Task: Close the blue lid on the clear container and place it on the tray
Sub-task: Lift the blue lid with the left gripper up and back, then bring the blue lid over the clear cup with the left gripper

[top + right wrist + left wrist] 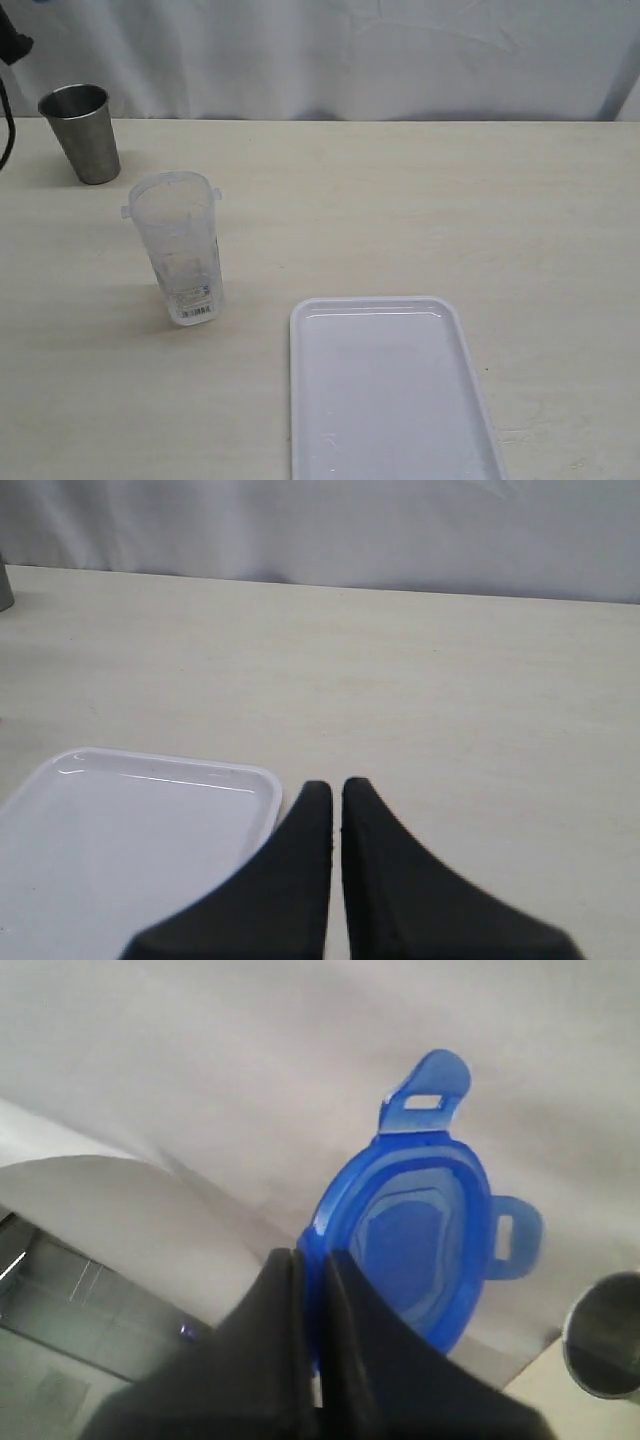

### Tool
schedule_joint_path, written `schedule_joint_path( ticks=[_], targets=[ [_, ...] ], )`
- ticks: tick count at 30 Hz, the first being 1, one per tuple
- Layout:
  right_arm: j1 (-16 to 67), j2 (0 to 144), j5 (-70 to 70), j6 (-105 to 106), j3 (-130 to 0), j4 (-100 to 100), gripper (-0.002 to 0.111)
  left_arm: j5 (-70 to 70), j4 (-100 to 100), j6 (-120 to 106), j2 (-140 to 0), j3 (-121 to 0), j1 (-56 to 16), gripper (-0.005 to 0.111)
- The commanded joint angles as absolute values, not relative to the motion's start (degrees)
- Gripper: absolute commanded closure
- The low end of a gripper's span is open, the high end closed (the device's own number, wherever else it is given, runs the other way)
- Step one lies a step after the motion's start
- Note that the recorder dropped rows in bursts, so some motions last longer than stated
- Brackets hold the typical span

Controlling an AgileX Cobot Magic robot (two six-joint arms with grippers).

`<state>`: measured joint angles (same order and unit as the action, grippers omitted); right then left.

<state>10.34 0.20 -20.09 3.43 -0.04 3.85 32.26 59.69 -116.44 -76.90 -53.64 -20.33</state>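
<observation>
Clear container (175,250): stands upright on the table (450,190), mouth uncovered. It is tall, narrow, see-through plastic with a flanged rim and a barcode label near its base.
Blue lid (410,1250): off the container, held in the air against the white backdrop. It is glossy blue plastic, round, and two slotted flaps show.
Left gripper (310,1260): black fingers pinched tight on the lid's rim.
Right gripper (335,790): fingers nearly touching with a thin slit between them, holding nothing, clear of the tray.
Tray (390,400): to the right of the container and nearer the camera, apart from it. It is flat, smooth and white with rounded corners and a low rim, and nothing lies on it.
Steel cup (82,132): behind and left of the container, apart from it. It is grey, tapered metal.
Open room: bare pale table right of the container, beyond the tray.
</observation>
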Motion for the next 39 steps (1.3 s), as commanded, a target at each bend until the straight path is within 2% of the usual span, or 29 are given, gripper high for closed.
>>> schedule_joint_path(
  ticks=[1, 13, 17, 20, 39],
  targets=[
    [10.17, 0.0, -19.69, 3.44, 0.0, 3.63, 0.104, 25.49, 62.36, -122.77, -76.4, -53.45, -24.1, 0.107],
    [10.17, 0.0, -19.69, 3.44, 0.0, 3.63, 0.104, 18.89, 66.1, -122.77, -76.4, -53.22, -32.73, 0.107],
    [10.17, 0.0, -19.69, 3.44, 0.0, 3.63, 0.104, 22.28, 63.48, -122.77, -76.4, -50.68, -34.38, 0.107],
    [10.17, 0.0, -19.69, 3.44, 0.0, 3.63, 0.104, 26.7, 62.1, -122.77, -76.4, -47.63, -34.67, 0.107],
    [10.17, 0.0, -19.69, 3.44, 0.0, 3.63, 0.104, 27.02, 63.56, -122.77, -76.4, -41.37, -34.67, 0.107]
  ],
)
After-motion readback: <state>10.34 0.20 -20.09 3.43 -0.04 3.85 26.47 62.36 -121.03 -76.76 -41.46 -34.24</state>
